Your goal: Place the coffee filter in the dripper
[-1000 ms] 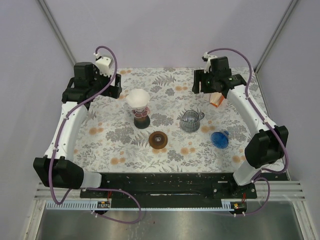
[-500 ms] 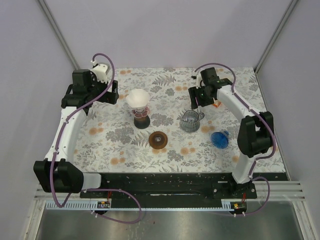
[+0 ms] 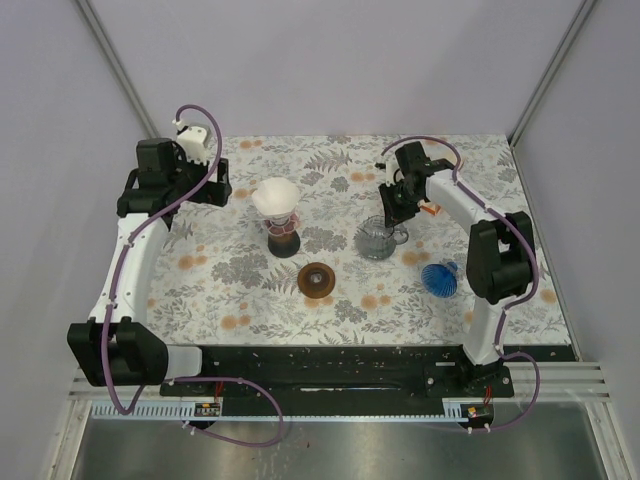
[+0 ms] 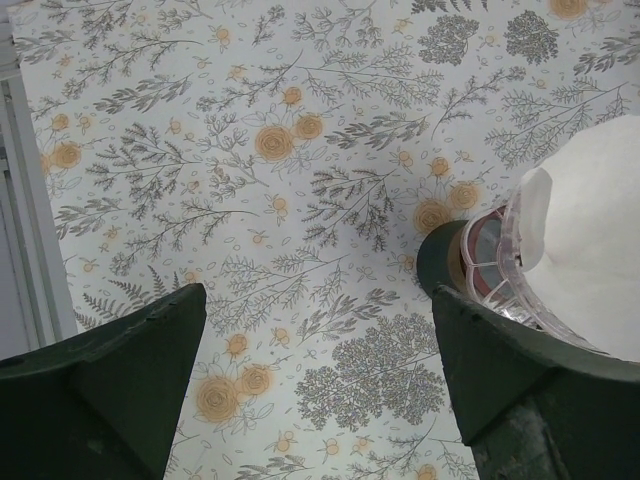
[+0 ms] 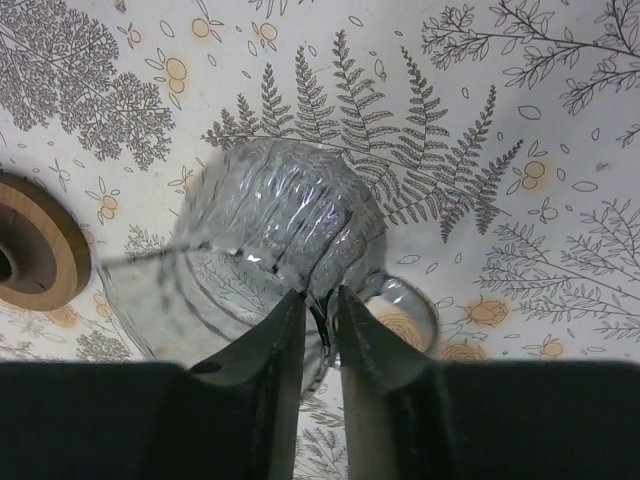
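Observation:
The white coffee filter sits in the mouth of a clear ribbed dripper on a dark round base, left of centre. In the left wrist view the filter and the dripper lie at the right edge. My left gripper hangs left of them, open with only the cloth between its fingers. My right gripper is at a clear glass cup with a handle. In the right wrist view its fingers pinch the rim of the cup next to the handle.
A brown wooden ring lies near the middle, seen too in the right wrist view. A blue cone-shaped dripper lies on its side at the right. A small orange thing shows behind the right arm. Floral cloth covers the table.
My right arm has swung left and down from the back right onto the glass cup, and its jaws have closed on the rim. My left arm has drawn back slightly to the left, still open.

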